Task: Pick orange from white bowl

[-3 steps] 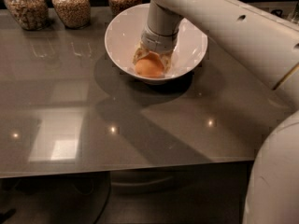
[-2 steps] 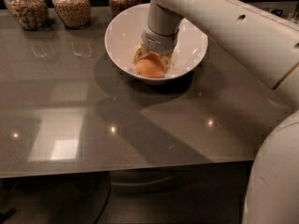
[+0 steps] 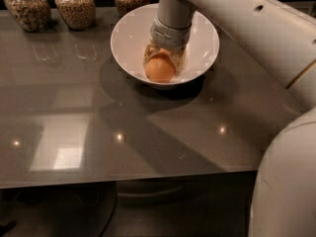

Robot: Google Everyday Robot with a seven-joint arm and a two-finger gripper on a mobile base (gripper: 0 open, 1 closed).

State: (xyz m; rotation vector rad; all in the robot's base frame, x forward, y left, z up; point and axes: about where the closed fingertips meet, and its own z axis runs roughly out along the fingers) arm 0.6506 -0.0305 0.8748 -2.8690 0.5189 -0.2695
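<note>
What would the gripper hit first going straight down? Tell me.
The orange: the gripper points down into the white bowl, right at it. Beyond it, likely the bowl's bottom.

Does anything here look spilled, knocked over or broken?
Nothing stands out. The white bowl sits level on the table, the orange lies whole inside it with the gripper down over it, and the glass jars stand upright behind, nothing spilled.
</note>
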